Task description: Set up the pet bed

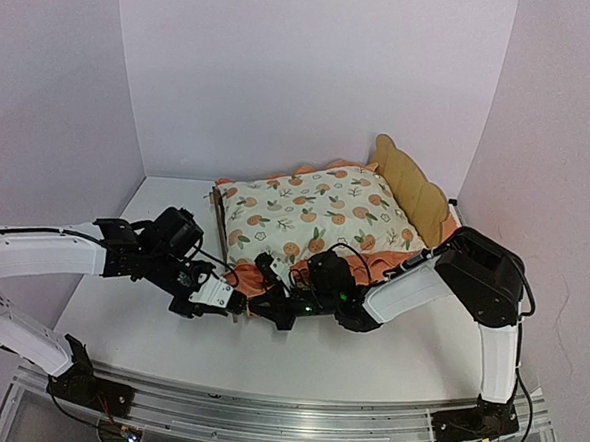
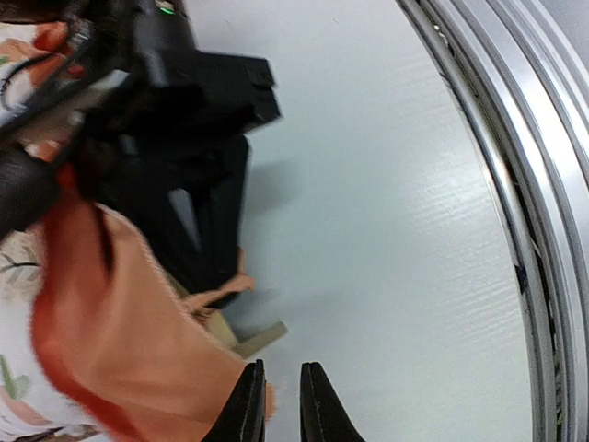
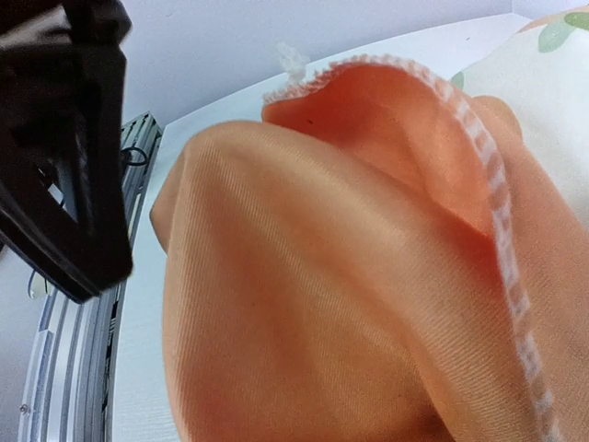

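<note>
The pet bed, a plywood frame with a scalloped headboard [image 1: 414, 186], lies across the middle of the table, and its footboard [image 1: 218, 219] is at the left. The orange-print mattress pad [image 1: 315, 217] lies on it, its orange ruffle [image 1: 247, 276] hanging over the near corner. My right gripper [image 1: 270, 305] is at that corner. In the left wrist view its black fingers [image 2: 210, 241] close on a tuft of the ruffle [image 2: 224, 291]. Orange cloth [image 3: 331, 304] fills the right wrist view. My left gripper [image 2: 281, 398] is only narrowly open beside a plywood corner [image 2: 255, 339]. The ruffle touches one of its fingers.
White walls close in the table at the back and on both sides. The metal rail [image 1: 283, 411] with the arm bases runs along the near edge, and it also shows in the left wrist view [image 2: 515, 184]. My two grippers are nearly touching at the bed's near corner.
</note>
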